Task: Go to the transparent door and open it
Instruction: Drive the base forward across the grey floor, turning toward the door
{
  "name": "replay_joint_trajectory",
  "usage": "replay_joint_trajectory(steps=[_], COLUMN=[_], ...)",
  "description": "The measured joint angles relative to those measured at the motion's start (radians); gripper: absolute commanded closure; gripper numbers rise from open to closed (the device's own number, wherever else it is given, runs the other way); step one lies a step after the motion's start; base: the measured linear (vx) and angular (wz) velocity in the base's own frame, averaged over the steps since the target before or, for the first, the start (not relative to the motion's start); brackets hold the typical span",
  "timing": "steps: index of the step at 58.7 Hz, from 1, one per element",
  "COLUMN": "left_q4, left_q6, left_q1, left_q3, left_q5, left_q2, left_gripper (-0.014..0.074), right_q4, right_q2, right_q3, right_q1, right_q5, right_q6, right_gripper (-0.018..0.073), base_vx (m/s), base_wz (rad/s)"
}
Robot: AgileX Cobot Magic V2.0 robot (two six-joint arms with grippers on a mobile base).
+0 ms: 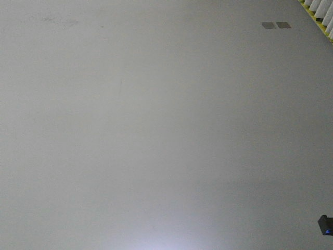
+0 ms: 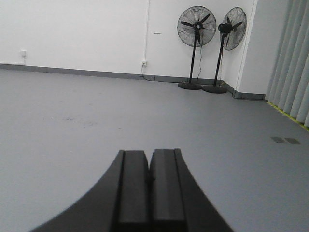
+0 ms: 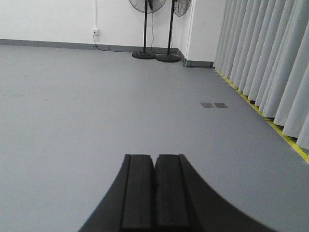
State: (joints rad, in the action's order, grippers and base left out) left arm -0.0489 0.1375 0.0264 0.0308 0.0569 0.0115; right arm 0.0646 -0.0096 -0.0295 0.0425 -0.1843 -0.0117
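Observation:
The transparent door is out of view in every frame. My left gripper (image 2: 149, 153) is shut and empty, its black fingers pressed together, pointing over the grey floor toward the far white wall. My right gripper (image 3: 155, 157) is also shut and empty, pointing over the same floor. The front view shows mostly bare grey floor (image 1: 156, 130), with two small floor plates and the edge of the curtains at the top right and, at its bottom right corner, a small dark part with a blue spot (image 1: 325, 225).
Two black pedestal fans (image 2: 195, 29) (image 2: 231, 24) stand at the far wall corner; they also show in the right wrist view (image 3: 145, 29). Grey pleated curtains (image 3: 270, 58) with a yellow floor line (image 3: 285, 137) run along the right. Two small floor plates (image 3: 214, 105) (image 1: 276, 25) lie near them.

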Motion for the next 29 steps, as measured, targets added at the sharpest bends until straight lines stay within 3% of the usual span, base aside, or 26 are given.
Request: replay_joint_trajectory(steps=[29], left_q4=[0.0], left_q6=[0.0], left_q1=[0.0], left_q3=[0.0], left_q5=[0.0], left_q2=[0.0], left_gripper=[0.06], right_q4=[0.0], right_q2=[0.0], right_q3=[0.0], right_q1=[0.0], right_q5=[-0.001], right_q6=[0.0], right_gripper=[0.0565], base_vx=[0.08], base_wz=[0.01])
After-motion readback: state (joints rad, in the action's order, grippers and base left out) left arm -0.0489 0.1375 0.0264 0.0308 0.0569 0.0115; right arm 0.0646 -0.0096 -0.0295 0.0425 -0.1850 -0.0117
